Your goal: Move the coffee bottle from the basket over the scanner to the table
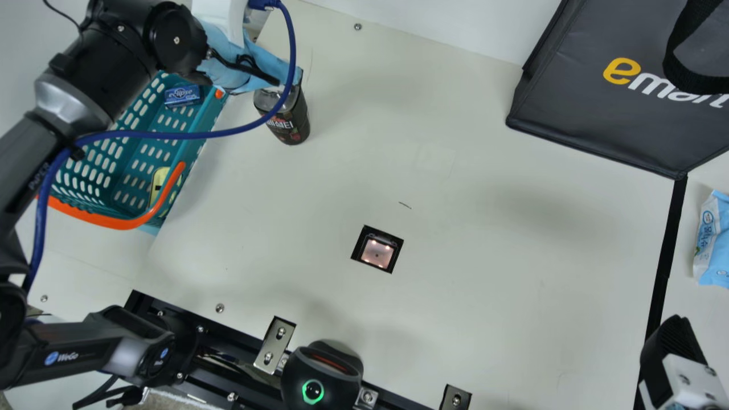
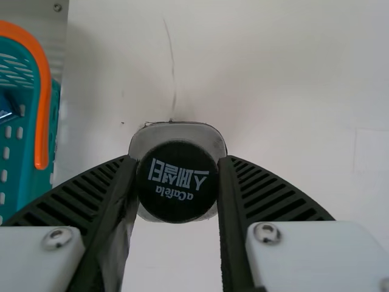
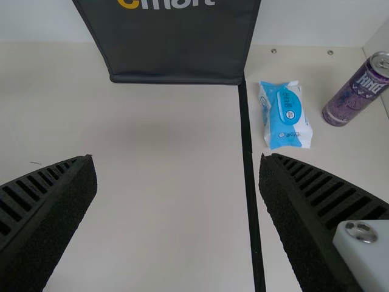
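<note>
A: State the step in hand.

B: Setting the bottle down, by my reading. Destination: table, upper left of the main view, just right of the basket. Load: coffee bottle (image 1: pixel 293 134), upper left, outside and right of the basket (image 1: pixel 208 117); whether it touches the table (image 1: pixel 484 313), cannot tell. Left gripper (image 2: pixel 177 188): clamped on the bottle's black cap, a finger each side.

A: Handling notes?

B: Grip high and narrow; swing likely. Keep upright, set down base first.

A: Quantities, near to far?

B: Black device with green ring, bottom edge: one. Right gripper (image 3: pixel 176 176), lower right of the main view, fingers parted, holding nothing: one. Window: one. Wipes pack (image 1: pixel 717 245), right edge: one. Basket: one, two items visible inside. Bottle: one. Dark bag (image 1: pixel 575 114), upper right: one.
</note>
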`<state>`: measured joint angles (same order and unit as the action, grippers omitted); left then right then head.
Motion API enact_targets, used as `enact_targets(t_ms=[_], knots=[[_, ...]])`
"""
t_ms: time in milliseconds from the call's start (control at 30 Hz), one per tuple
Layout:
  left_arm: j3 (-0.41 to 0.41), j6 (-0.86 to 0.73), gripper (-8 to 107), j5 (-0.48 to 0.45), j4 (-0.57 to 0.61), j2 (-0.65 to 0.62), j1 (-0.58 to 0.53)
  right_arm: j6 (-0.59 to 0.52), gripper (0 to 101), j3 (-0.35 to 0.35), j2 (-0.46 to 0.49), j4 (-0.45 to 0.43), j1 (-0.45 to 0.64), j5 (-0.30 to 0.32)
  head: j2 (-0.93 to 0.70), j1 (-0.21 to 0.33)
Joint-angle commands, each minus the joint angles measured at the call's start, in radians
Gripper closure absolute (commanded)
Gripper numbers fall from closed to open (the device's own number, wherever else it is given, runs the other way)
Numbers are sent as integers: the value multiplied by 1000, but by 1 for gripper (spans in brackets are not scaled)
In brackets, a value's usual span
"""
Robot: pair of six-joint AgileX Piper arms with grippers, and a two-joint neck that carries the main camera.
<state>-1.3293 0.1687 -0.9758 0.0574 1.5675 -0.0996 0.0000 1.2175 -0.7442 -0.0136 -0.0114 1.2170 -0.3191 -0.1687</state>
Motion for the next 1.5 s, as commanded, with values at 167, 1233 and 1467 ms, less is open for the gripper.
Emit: enact_targets(t_ms=[167, 1233, 1467], knots=[[32, -32, 30, 64, 39, -51, 18, 0, 6, 0, 0, 0, 0, 0, -2, 30], [155, -221, 9, -67, 135, -611, 245, 0, 6, 0, 0, 0, 0, 1, 21, 30], [156, -223, 9, -67, 133, -631, 248, 0, 6, 0, 0, 0, 0, 1, 184, 30]])
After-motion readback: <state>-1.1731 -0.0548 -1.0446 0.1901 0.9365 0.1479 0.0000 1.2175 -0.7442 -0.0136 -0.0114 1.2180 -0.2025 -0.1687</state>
